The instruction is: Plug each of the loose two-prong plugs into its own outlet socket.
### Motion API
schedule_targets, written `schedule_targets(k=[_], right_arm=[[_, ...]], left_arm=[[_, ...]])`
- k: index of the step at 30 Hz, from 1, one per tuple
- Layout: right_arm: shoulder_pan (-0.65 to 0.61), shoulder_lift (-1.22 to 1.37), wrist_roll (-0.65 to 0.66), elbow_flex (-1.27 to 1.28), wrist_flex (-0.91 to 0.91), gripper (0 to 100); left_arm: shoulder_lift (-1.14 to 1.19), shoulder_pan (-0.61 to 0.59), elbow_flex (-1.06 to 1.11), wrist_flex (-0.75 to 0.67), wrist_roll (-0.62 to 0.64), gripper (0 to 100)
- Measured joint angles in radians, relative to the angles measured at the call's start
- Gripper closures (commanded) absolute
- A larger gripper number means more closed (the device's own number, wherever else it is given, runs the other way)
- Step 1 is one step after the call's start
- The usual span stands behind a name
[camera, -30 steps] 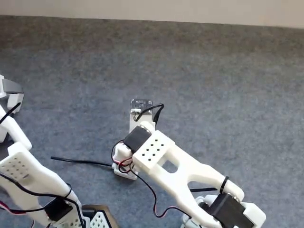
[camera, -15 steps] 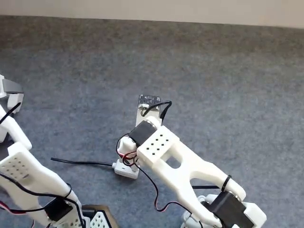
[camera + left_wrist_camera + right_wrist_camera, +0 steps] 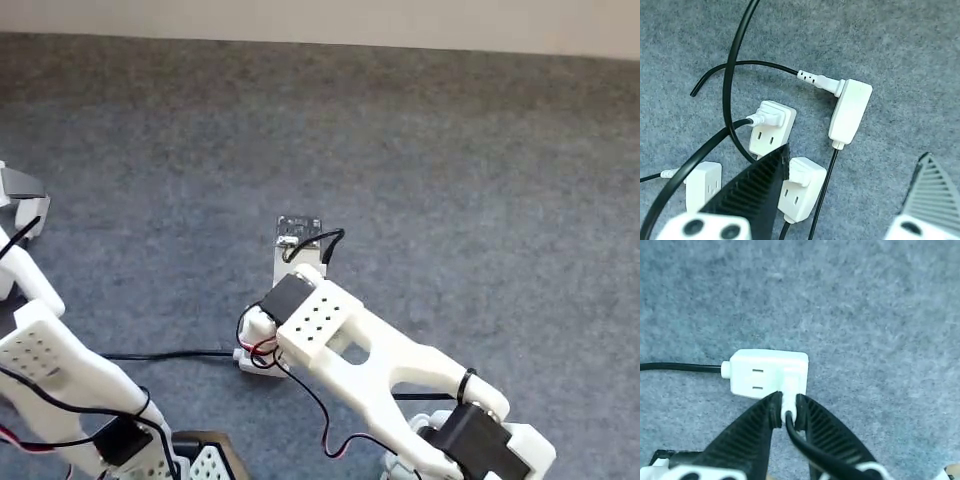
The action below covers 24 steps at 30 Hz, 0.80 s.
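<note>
My right gripper [image 3: 786,402] is shut on the white neck of a two-prong plug [image 3: 787,412] with a black cable. The plug sits against one end of a white outlet socket [image 3: 769,373] whose two slots face up. From above, that gripper [image 3: 256,335] stands over the same socket [image 3: 250,360] at the middle of the carpet. My left gripper [image 3: 855,152] hangs open above three loose white sockets [image 3: 771,127] [image 3: 800,187] [image 3: 704,182] on black cords. A longer white block [image 3: 850,112] beside them has a cable at each end.
Grey carpet [image 3: 480,180] covers the whole work area, with open room at the back and right. A black cable [image 3: 160,355] runs left from the central socket. A thick black cable [image 3: 732,75] loops across the left wrist view.
The right arm came down a little over the socket. The socket's black cable has shifted nearer the front edge.
</note>
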Motion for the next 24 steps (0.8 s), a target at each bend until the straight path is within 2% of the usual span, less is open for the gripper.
schedule_targets(k=[17,22,24], right_arm=[[-0.009,0.081,0.009,-0.008,-0.002,99.2],[-0.009,0.087,0.064,-0.008,0.000,99.1],[-0.009,0.087,0.074,-0.008,0.000,96.0]], left_arm=[[0.000,-0.008,0.000,0.000,0.000,62],[0.000,-0.006,0.000,0.000,0.000,62],[0.000,-0.008,0.000,0.000,0.000,62]])
